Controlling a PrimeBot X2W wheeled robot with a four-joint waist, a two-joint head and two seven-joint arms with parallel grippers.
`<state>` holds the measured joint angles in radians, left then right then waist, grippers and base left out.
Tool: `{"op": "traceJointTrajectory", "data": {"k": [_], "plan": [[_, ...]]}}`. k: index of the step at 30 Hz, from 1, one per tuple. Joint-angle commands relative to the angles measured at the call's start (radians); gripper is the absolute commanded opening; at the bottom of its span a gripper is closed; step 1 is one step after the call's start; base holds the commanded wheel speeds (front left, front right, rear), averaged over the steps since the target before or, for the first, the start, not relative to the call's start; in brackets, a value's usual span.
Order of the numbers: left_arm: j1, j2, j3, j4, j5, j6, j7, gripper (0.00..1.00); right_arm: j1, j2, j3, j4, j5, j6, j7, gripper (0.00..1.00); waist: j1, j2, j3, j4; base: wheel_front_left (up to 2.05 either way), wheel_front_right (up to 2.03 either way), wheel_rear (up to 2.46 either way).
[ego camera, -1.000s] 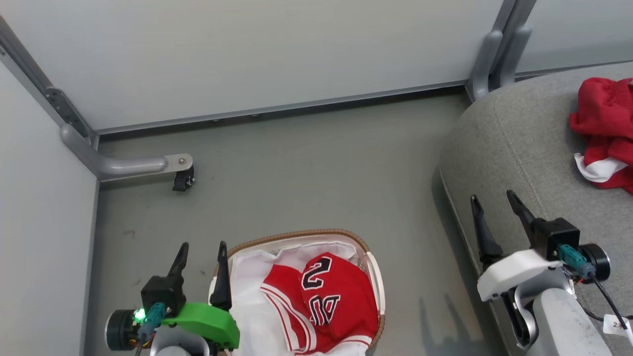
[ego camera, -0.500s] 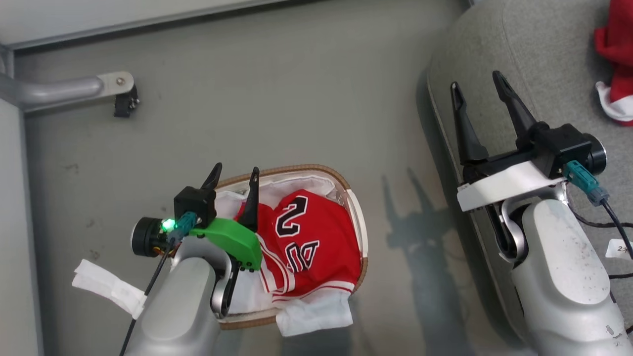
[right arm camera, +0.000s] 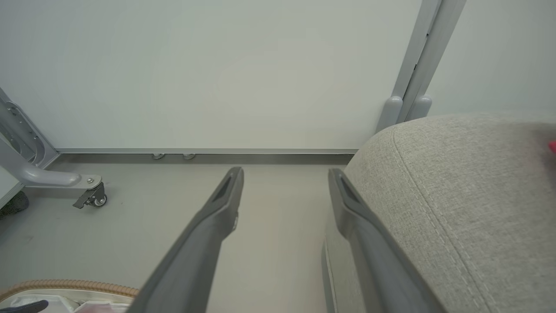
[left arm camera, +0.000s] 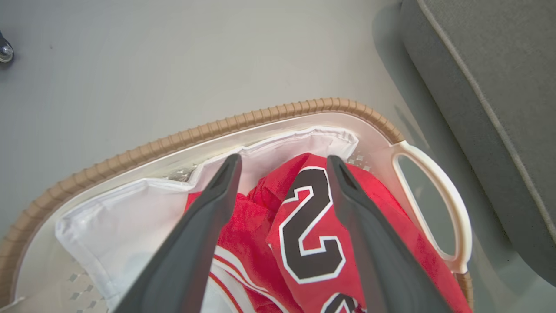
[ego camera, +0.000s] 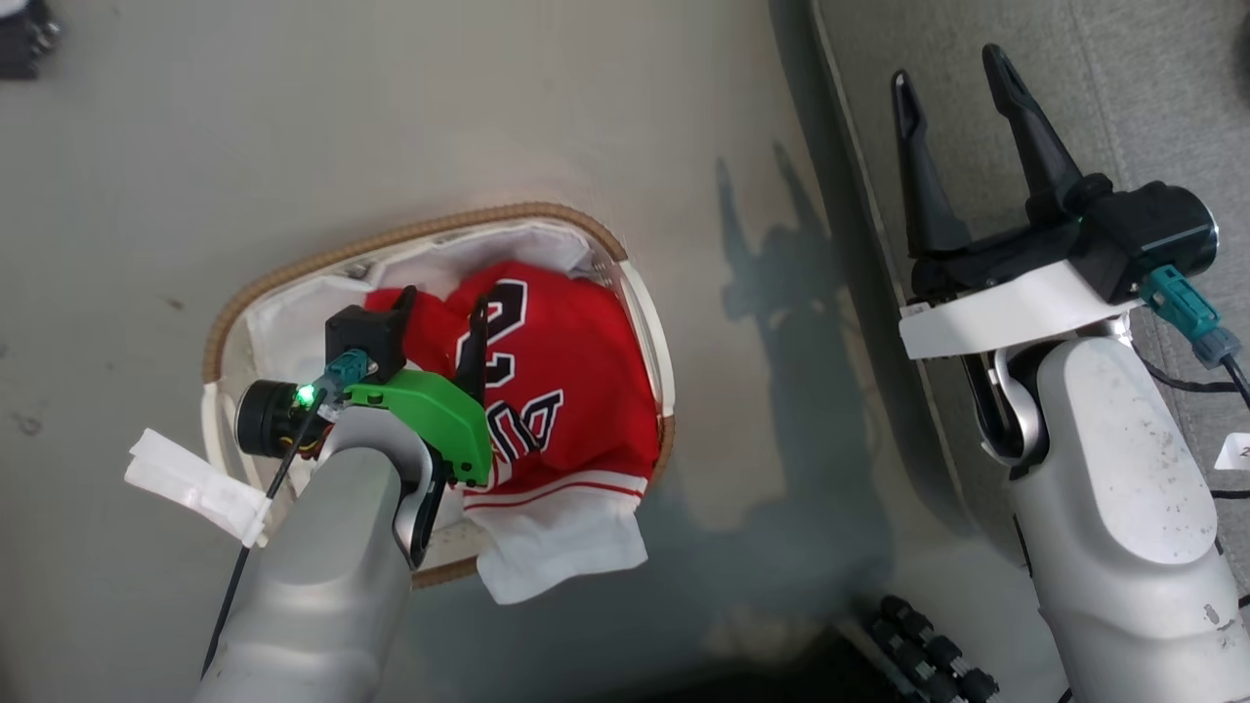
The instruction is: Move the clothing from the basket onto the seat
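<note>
The left gripper (ego camera: pixel 442 308) hangs over the basket (ego camera: pixel 508 209). Its jaws are spread as wide as they go, with nothing held between them. Both dark fingers point down into the basket opening, tips close above the clothing (ego camera: pixel 576 371); whether they touch cannot be told. The clothing is a red jersey with white trim and black characters outlined in white. It lies crumpled inside the basket on top of the white liner (ego camera: pixel 566 552), which spills over the rim on the robot's side. In the left wrist view the two fingers straddle the upper fold of the jersey, with a large "2" showing between them. The basket stands on the grey floor (ego camera: pixel 391 117), near the seat (ego camera: pixel 1123 98) but apart from it, with a strip of floor between. Its white loop handle (left arm camera: pixel 451 208) faces the seat. The right gripper (ego camera: pixel 947 66) is held at the seat's edge, jaws equally wide and empty. In the right wrist view one finger lies over the floor and the other in front of the seat's rounded corner. At that view's right edge a small red patch sits on the seat, too blurred to identify.
</note>
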<state>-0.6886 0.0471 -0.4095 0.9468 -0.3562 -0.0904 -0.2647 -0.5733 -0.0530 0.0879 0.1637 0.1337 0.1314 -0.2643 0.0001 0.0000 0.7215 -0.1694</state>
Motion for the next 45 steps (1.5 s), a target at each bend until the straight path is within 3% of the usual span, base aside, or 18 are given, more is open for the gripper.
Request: {"op": "traceJointTrajectory", "data": {"k": [1, 15, 16, 18, 25, 30, 45], "plan": [[-0.028, 0.008, -0.005, 0.021, -0.011, -0.009, 0.001, 1.0, -0.022, 0.001, 0.002, -0.008, -0.008, -0.001, 0.0, 1.0, -0.0001, 0.0, 0.111, -0.053, 0.0, 0.0, 0.0], [-0.092, 0.007, -0.14, 0.184, -0.186, -0.04, 0.001, 1.0, -0.038, 0.0, 0.007, -0.01, -0.026, -0.001, 0.0, 1.0, -0.0001, 0.0, 0.151, -0.043, 0.0, 0.0, 0.0], [-0.087, 0.007, -0.154, 0.192, -0.199, -0.041, 0.002, 0.91, -0.039, 0.0, 0.009, -0.007, -0.026, -0.001, 0.0, 1.0, -0.0001, 0.0, 0.147, -0.044, 0.0, 0.0, 0.0], [-0.08, 0.007, -0.181, 0.197, -0.234, -0.04, 0.003, 0.0, -0.042, 0.0, 0.009, -0.002, -0.023, -0.001, 0.0, 1.0, -0.0001, 0.0, 0.136, -0.045, 0.0, 0.0, 0.0], [-0.045, 0.007, -0.277, 0.169, -0.35, -0.041, 0.0, 0.0, -0.032, 0.0, 0.004, 0.015, -0.012, -0.001, 0.0, 1.0, -0.0001, 0.0, 0.051, -0.04, 0.0, 0.0, 0.0], [-0.022, 0.007, -0.304, 0.122, -0.374, -0.041, -0.001, 0.0, 0.005, 0.0, -0.005, 0.04, -0.009, -0.001, 0.0, 1.0, -0.0001, 0.0, -0.048, -0.017, 0.0, 0.0, 0.0], [0.18, 0.005, -0.113, -0.205, -0.184, -0.041, -0.001, 0.0, 0.171, -0.001, -0.047, 0.12, -0.014, -0.001, 0.0, 1.0, -0.0001, 0.0, -0.373, 0.072, 0.0, 0.0, 0.0]]}}
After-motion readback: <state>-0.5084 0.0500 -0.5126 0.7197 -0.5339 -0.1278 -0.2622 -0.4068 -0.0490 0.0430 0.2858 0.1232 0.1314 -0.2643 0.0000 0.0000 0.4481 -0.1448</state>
